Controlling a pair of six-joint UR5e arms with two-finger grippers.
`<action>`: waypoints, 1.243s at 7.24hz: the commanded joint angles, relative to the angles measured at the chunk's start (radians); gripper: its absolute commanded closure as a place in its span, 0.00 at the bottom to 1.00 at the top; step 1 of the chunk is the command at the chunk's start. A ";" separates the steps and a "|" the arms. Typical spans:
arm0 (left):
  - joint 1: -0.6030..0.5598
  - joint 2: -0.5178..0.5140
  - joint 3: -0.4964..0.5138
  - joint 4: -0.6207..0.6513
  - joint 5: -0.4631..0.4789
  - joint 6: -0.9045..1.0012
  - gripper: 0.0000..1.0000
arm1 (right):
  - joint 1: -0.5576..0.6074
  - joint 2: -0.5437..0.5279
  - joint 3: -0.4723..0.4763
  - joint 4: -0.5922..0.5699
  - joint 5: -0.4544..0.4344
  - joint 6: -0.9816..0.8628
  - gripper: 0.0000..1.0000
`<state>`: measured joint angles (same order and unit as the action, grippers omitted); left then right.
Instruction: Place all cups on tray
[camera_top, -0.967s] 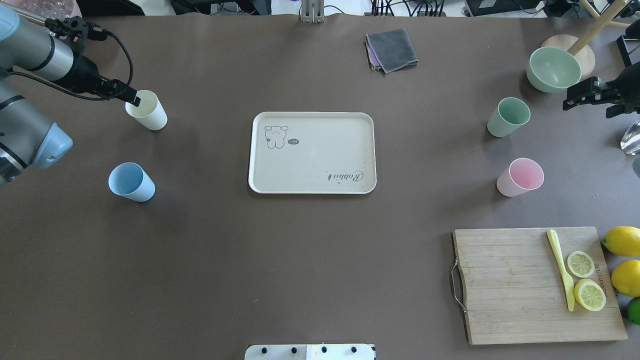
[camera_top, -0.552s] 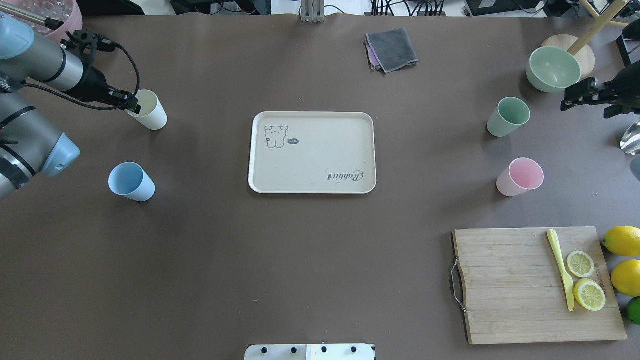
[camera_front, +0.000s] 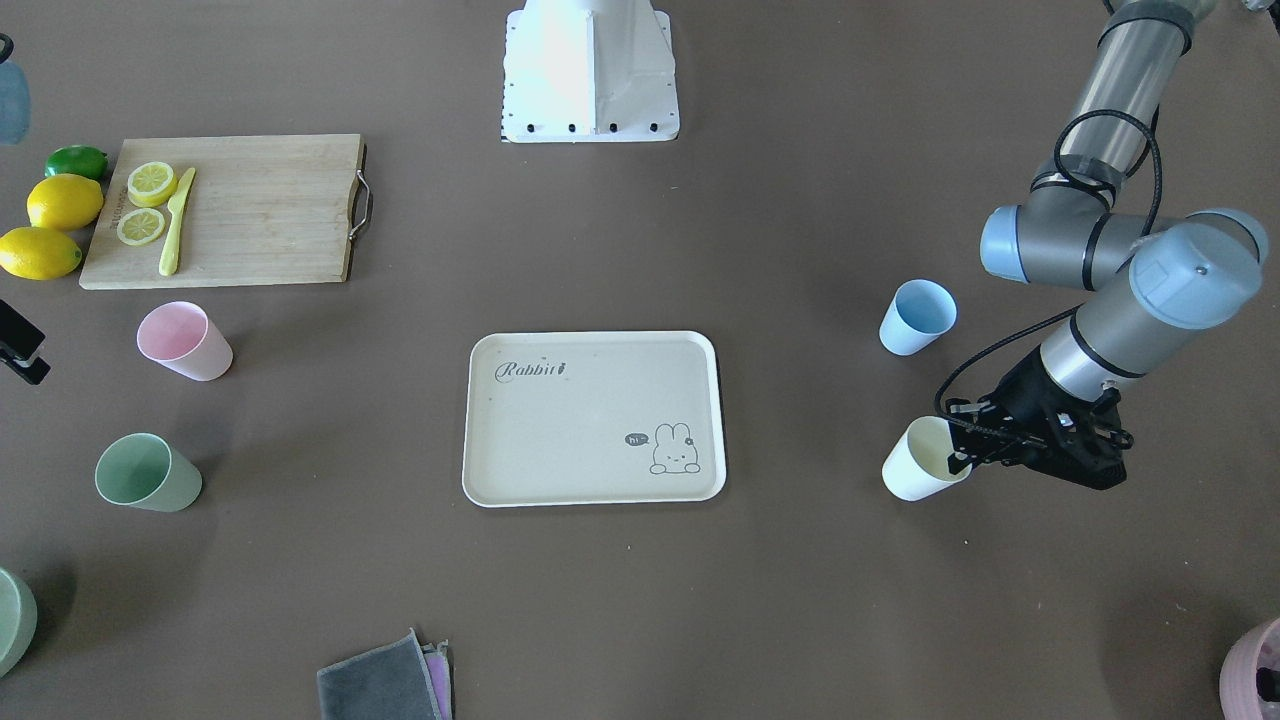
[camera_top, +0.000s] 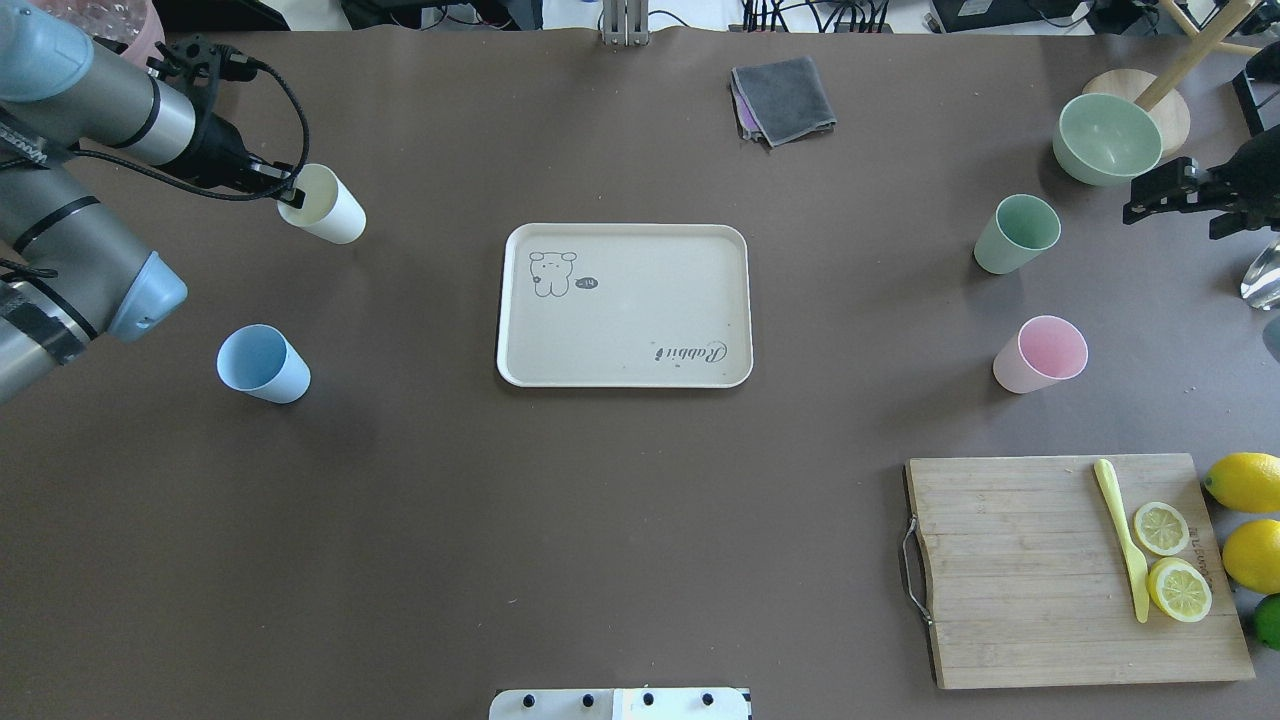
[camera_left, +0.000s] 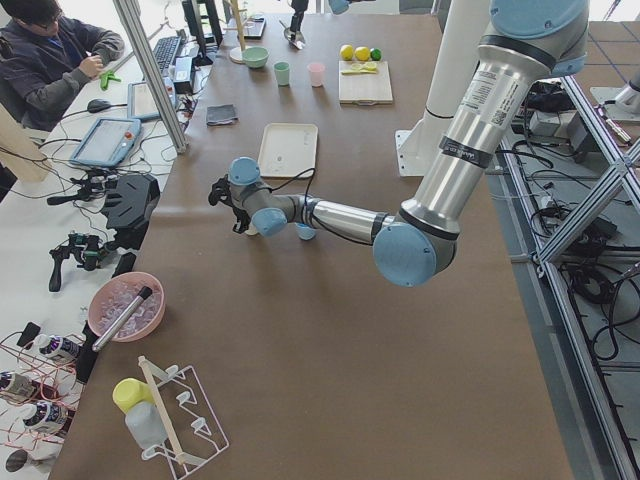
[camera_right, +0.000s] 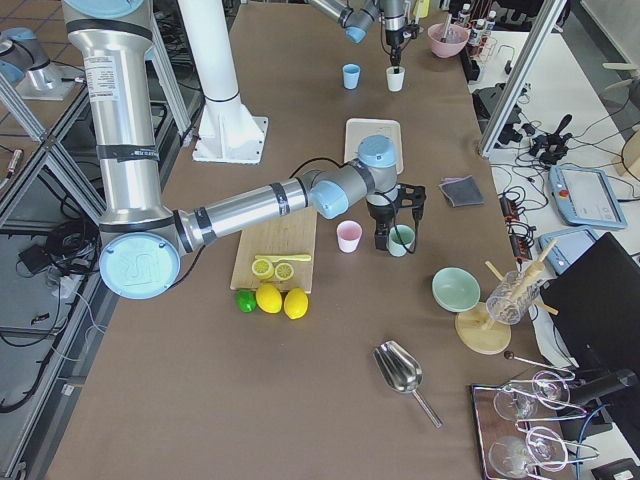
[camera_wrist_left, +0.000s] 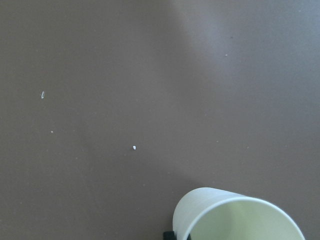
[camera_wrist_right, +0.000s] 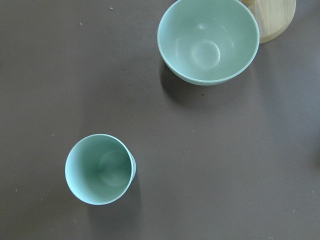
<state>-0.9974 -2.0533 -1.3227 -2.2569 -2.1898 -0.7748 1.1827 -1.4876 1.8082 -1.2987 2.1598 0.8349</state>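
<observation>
The cream tray lies mid-table, with nothing on it, and also shows in the front view. My left gripper is shut on the rim of the white cup, one finger inside it, and holds it tilted to the tray's left. The left wrist view shows that cup above the bare table. The blue cup stands nearer, on the left. The green cup and the pink cup stand right of the tray. My right gripper is open and empty beyond the green cup.
A green bowl sits beside a round wooden base at the far right. A folded grey cloth lies at the back. A cutting board with lemon slices and a knife lies front right, with lemons beside it.
My left gripper has closed on the white cup's rim and moved it to the right, toward the tray. The right gripper has barely moved.
</observation>
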 joint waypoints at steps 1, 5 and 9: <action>0.078 -0.094 -0.088 0.139 0.024 -0.170 1.00 | 0.000 -0.003 0.000 0.004 0.000 0.001 0.00; 0.276 -0.318 -0.019 0.327 0.257 -0.291 1.00 | 0.000 -0.002 0.002 0.004 0.000 0.000 0.00; 0.276 -0.315 0.000 0.329 0.266 -0.265 1.00 | 0.000 0.001 0.002 0.004 0.002 0.000 0.00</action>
<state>-0.7217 -2.3686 -1.3289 -1.9293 -1.9284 -1.0508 1.1827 -1.4868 1.8101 -1.2946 2.1612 0.8345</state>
